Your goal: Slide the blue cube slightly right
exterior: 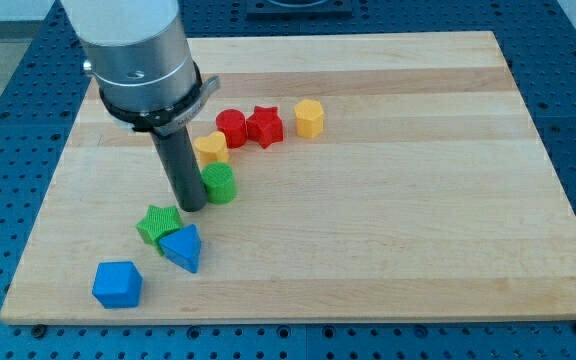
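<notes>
The blue cube (117, 284) lies near the board's bottom left corner. My tip (192, 207) stands above and to the right of it, well apart. The tip is just left of a green cylinder (219, 184) and just above a green star (159, 223). A blue triangular block (183, 247) lies below the green star, to the right of the blue cube.
A yellow block (210, 148), a red cylinder (232, 127), a red star (265, 126) and a yellow hexagonal block (309, 118) form a row toward the view's top. The wooden board (418, 200) rests on a blue perforated table; the board's bottom edge runs close below the blue cube.
</notes>
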Controlling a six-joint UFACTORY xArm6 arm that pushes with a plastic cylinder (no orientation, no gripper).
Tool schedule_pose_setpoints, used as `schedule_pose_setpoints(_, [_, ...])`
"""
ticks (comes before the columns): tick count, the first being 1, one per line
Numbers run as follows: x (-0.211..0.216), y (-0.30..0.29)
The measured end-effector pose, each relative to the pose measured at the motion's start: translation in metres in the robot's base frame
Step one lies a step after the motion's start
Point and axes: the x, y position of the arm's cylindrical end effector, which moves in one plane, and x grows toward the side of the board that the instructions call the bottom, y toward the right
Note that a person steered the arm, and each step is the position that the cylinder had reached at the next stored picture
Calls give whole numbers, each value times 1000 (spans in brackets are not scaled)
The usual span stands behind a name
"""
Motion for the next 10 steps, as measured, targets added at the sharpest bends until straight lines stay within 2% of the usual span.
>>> schedule_pose_setpoints(3, [0, 8])
schedule_pose_setpoints(4, [-1, -7])
schedule_pose_setpoints(6, [-37, -37])
schedule_pose_setpoints(7, [-37, -50])
schedule_pose_setpoints(10, [16, -138])
